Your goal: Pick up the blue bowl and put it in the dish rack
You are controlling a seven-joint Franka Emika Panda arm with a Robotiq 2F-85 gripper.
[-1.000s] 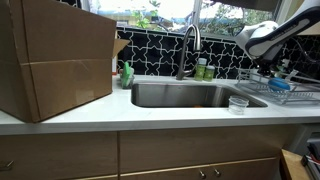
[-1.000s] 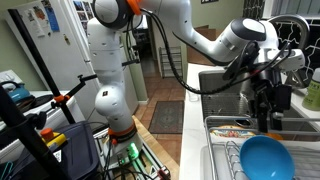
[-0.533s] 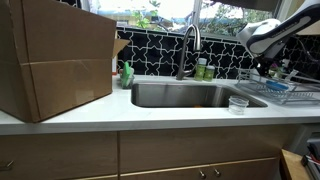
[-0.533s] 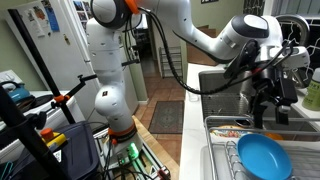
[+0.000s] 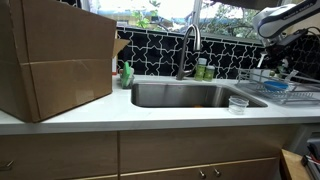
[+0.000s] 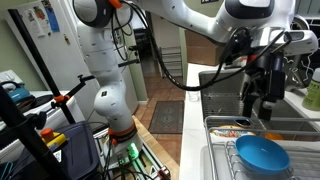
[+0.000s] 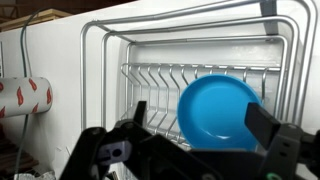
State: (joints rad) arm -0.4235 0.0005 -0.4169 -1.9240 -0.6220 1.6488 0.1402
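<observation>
In an exterior view, the dish rack [image 5: 283,92] stood at the far right of the tabletop [image 5: 150,114], just beside the steel sink [image 5: 185,95]. A clear cup [image 5: 238,103] sat near the rack's front corner. A big cardboard box [image 5: 55,60] filled the left end, and a green bottle [image 5: 127,74] and the faucet [image 5: 188,50] stood behind the basin. Your arm [image 5: 285,18] hung high over the rack; the blue bowl was visible in the rack there.

In an exterior view from the rack's end, the blue bowl [image 6: 262,155] lay inside the rack, leaning against the wires. Your gripper [image 6: 263,103] hovered above it, well clear.

In the wrist view, your gripper [image 7: 200,112] had its jaws spread wide and empty. The bowl showed between them, tilted on edge against the rack's thin bars. A red-patterned paper roll [image 7: 25,97] lay to the left, outside the rack.
</observation>
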